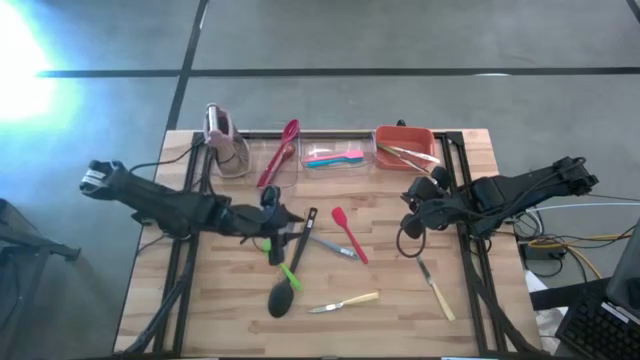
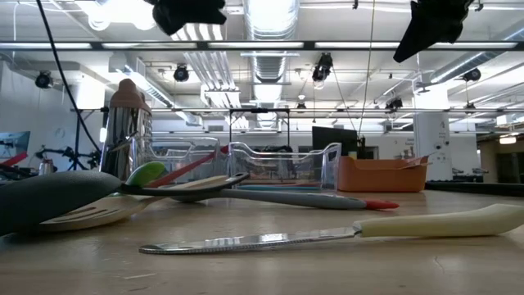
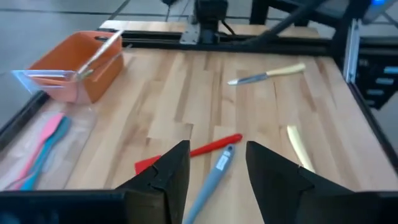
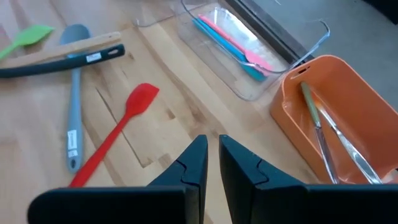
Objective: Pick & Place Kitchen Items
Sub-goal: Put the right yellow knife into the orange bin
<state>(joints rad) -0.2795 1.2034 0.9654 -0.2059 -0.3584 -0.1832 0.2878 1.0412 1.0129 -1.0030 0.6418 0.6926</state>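
Observation:
Several kitchen items lie loose on the wooden table (image 1: 200,300): a red spatula (image 1: 348,233), a grey spatula (image 3: 214,174), a black ladle (image 1: 284,296), a green spatula (image 1: 289,272), and two pale-handled knives (image 1: 347,302) (image 1: 436,288). My left gripper (image 3: 217,147) hangs open above the grey and red spatulas, at the table's middle (image 1: 288,222), touching nothing. My right gripper (image 4: 212,142) is shut and holds nothing. It hangs over the table's right half (image 1: 408,218), near the orange bin (image 1: 405,147).
A clear bin (image 1: 336,157) holding pink and blue utensils stands at the far edge, with a red spoon (image 1: 279,153) in the clear bin beside it. The orange bin holds pale-handled utensils (image 4: 323,134). A pink-topped grater (image 1: 224,137) stands far left. Bare wood lies near left.

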